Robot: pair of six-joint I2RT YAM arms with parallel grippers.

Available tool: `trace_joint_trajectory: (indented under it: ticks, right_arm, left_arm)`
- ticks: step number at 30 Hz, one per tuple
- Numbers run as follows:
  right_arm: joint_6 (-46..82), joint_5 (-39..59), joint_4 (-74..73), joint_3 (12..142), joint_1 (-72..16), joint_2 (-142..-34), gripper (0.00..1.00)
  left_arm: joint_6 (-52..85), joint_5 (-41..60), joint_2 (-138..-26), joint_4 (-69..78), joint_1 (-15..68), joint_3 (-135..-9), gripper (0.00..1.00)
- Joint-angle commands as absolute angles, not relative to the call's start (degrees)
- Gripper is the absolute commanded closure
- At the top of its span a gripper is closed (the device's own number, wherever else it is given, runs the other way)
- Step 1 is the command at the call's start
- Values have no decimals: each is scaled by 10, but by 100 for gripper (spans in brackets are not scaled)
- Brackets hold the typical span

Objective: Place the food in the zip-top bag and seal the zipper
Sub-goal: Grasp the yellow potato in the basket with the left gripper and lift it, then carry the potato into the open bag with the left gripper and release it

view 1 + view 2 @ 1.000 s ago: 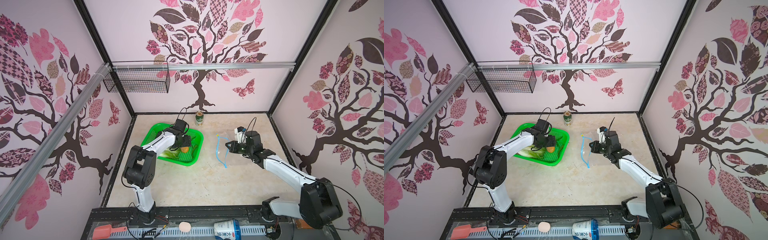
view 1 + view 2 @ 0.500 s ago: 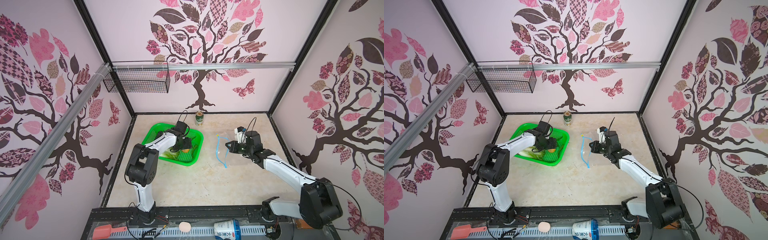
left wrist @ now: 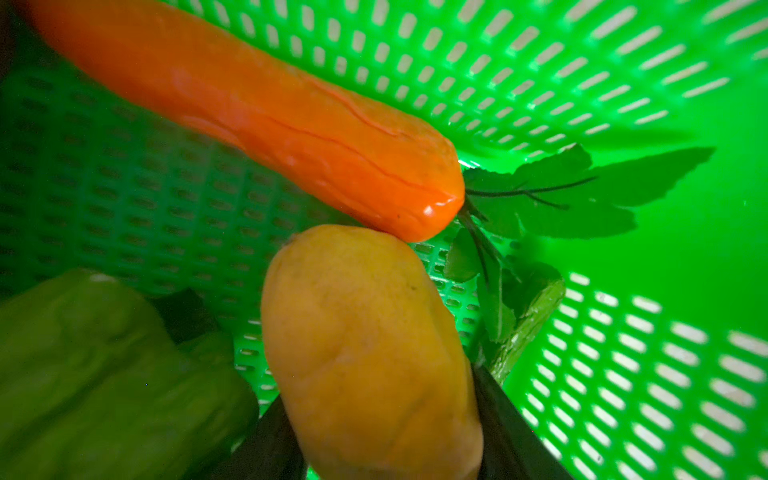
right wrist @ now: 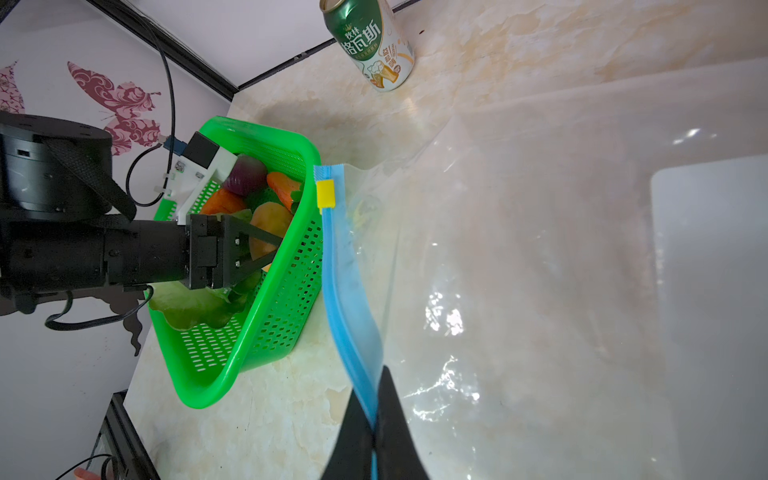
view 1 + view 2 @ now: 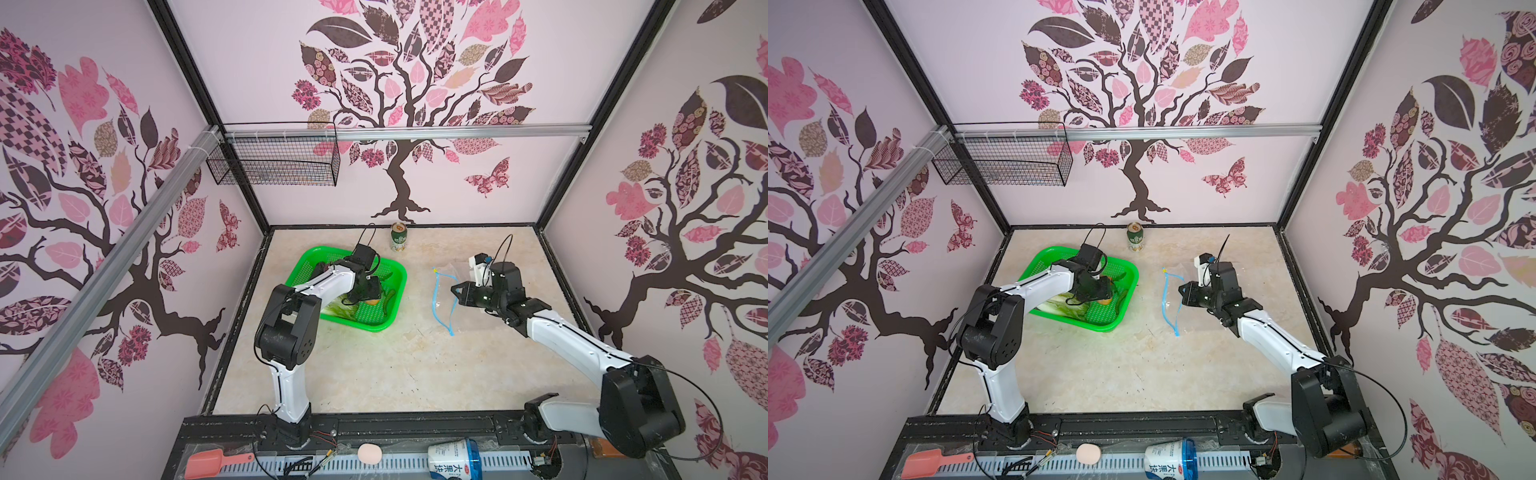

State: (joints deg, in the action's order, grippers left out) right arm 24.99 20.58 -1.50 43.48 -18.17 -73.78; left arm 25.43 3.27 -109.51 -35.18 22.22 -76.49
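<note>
In both top views the left gripper [image 5: 369, 293] covers most of the food [image 5: 336, 309] in the green basket [image 5: 390, 322]; the potato [image 5: 374, 302] in its jaws is a mere orange speck. In the left wrist view potato and carrot [image 3: 249, 112] run off the picture, beside a blurred green lump [image 3: 104, 374]. Beside the basket, zip-top bag [image 4: 540, 270] and right gripper [image 4: 376, 376] are cut off.

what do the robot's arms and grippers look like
The left arm and right arm: white shells, thin black seam lines, bulky black joints. The left gripper and right gripper: black, slim tapered fingers. A black cable loops at each wrist.
</note>
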Motion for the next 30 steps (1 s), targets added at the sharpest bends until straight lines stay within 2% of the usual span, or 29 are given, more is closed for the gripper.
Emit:
trace_joint_trajectory:
  ticks: [1,6,12,17,30]
  right_arm:
    - [240,199,-7,440,-177,-720,100]
    - [241,200,-8,440,-178,-720,100]
    - [243,218,-17,439,-178,-722,100]
    - [251,255,-32,438,-178,-725,100]
    - [275,322,-54,439,-177,-726,100]
  left_arm:
    - [246,21,-1069,-369,221,-773,46]
    - [234,15,-989,-386,221,-754,46]
    - [223,63,-888,-363,231,-712,46]
    - [225,117,-829,-278,288,-676,47]
    - [329,219,-876,-62,373,-640,48]
